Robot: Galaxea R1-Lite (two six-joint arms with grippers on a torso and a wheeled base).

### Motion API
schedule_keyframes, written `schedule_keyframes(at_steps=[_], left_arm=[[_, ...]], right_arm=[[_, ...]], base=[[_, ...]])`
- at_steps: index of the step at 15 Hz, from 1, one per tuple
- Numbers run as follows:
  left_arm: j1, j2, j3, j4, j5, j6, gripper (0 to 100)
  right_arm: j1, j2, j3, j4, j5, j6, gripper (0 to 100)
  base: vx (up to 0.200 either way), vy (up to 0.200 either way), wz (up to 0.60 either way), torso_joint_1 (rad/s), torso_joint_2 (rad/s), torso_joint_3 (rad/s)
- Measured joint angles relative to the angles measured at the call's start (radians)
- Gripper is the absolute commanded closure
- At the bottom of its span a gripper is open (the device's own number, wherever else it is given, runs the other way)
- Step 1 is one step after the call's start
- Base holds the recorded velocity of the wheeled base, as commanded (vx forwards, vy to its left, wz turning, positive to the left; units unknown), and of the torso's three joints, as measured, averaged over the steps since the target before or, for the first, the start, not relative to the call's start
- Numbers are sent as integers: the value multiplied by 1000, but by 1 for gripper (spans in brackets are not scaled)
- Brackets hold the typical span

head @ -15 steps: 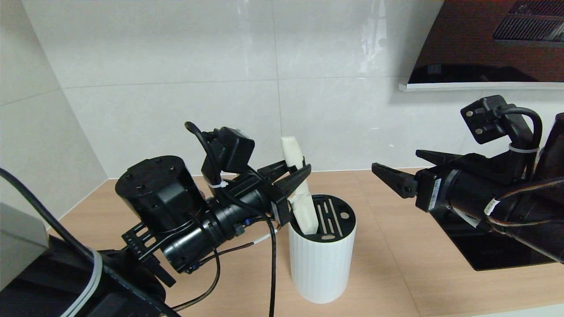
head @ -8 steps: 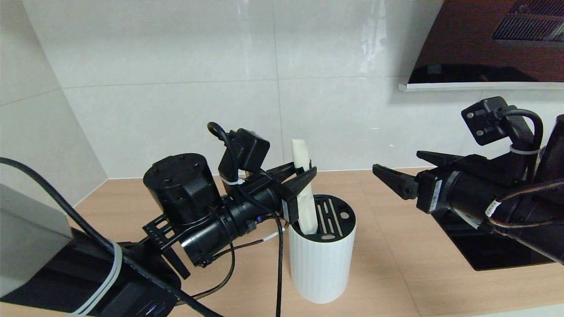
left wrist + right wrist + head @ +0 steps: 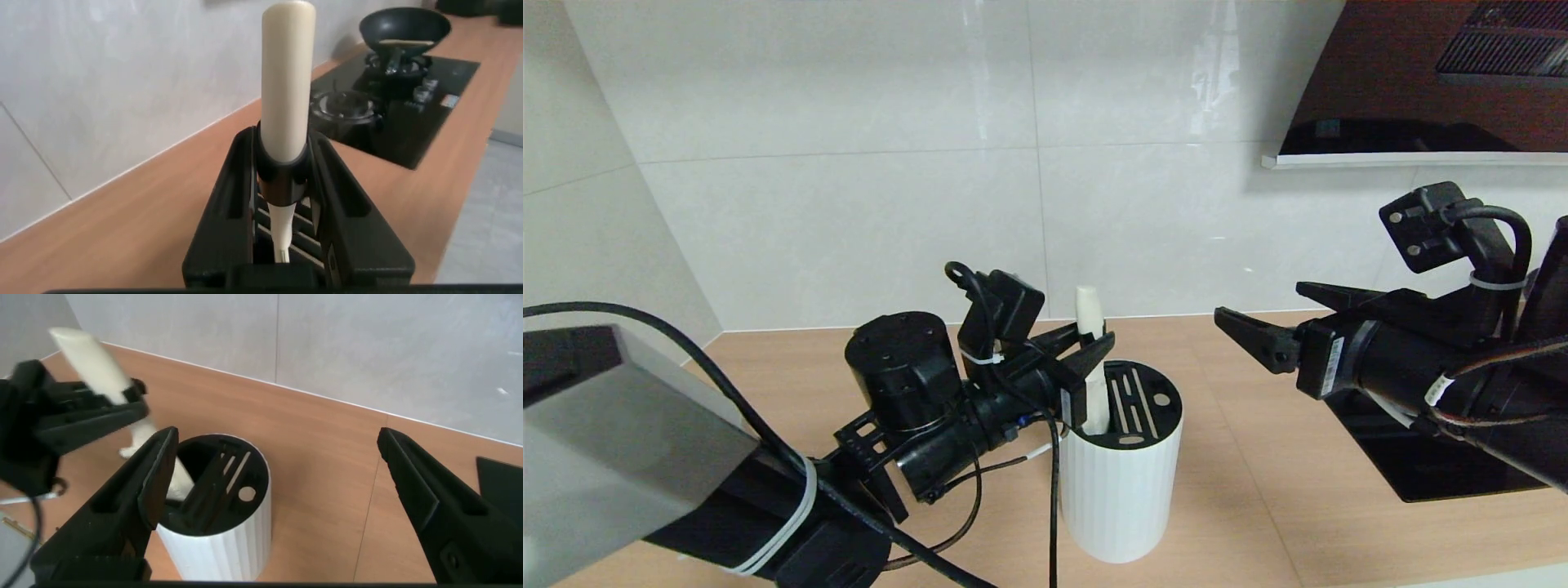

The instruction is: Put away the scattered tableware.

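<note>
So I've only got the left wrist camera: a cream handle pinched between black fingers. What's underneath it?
Observer: A white ribbed holder with a black slotted top. The cream-handled utensil has its lower end inside the holder's large opening.
Visitor: Is the other arm helping?
Observer: No. The right gripper hangs open to the holder's right, above the counter, holding nothing.
Visitor: Are the other slots taken?
Observer: The narrow slots in the top look unfilled from the head and right wrist views.

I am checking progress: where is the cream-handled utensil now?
Head view, centre: the cream-handled utensil is held by the left gripper, its lower end inside the white holder.
</note>
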State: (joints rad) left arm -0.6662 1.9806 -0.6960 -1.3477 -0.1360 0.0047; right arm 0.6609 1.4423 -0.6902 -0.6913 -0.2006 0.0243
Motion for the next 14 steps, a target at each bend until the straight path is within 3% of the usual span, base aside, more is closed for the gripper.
schedule_keyframes(at_steps=[9, 13, 14], left_arm=[[-21, 84, 16, 1, 2, 10, 100], [-23, 96, 12, -25, 36, 9, 100], [-23, 98, 9, -32, 42, 8, 0]], right_arm=[[5, 2, 5, 0, 1, 0, 0], [6, 3, 5, 0, 1, 0, 0], [6, 3, 5, 0, 1, 0, 0]], base=[[0, 0, 0, 0, 0, 0], [0, 0, 0, 0, 0, 0], [0, 0, 0, 0, 0, 0]])
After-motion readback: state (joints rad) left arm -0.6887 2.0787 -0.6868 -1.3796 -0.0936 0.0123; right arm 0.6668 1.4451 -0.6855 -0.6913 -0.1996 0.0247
